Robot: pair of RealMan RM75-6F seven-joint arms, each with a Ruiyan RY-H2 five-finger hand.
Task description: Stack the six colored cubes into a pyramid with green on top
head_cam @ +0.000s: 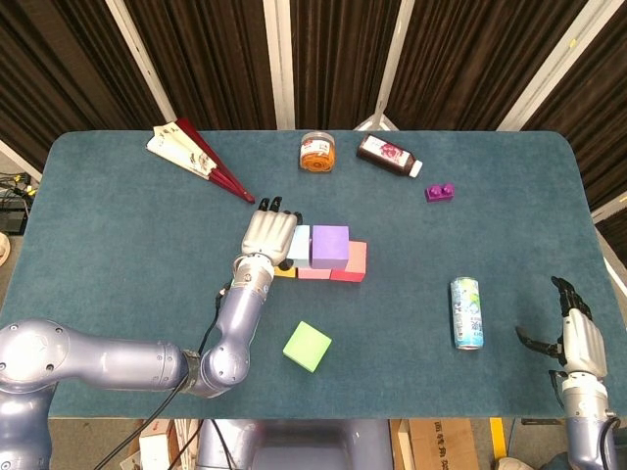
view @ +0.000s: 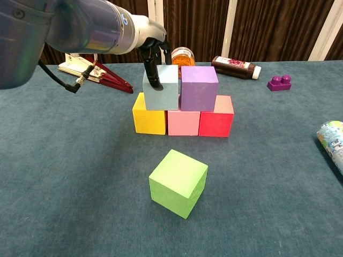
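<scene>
Five foam cubes already form two tiers near the middle of the teal-covered counter (view: 64, 176). The bottom row runs left to right in the chest view: a yellow cube (view: 149, 116), a pink cube (view: 183, 122) and a red cube (view: 217, 118), faces touching. On top sit a pale blue cube (view: 162, 88) and a purple cube (view: 199, 88), side by side, their front faces square to the chest camera. The left hand (head_cam: 268, 234) holds the pale blue cube, dark fingers (view: 152, 67) reaching down over its front-left face. A lime green cube (view: 178, 182) rests alone on the counter in front of the stack, well apart from it, turned so one vertical edge points toward the chest camera; as a cube it has no long axis.

The right hand (head_cam: 578, 336) hangs at the counter's near right edge with its fingers apart and nothing in them. A pale printed drink can (head_cam: 466, 312) lies on its side near it. Along the far edge are a folded red fan (head_cam: 196, 157), an orange-lidded jar (head_cam: 316, 152), a dark lying bottle (head_cam: 388, 155) and a small purple toy brick (head_cam: 440, 192).
</scene>
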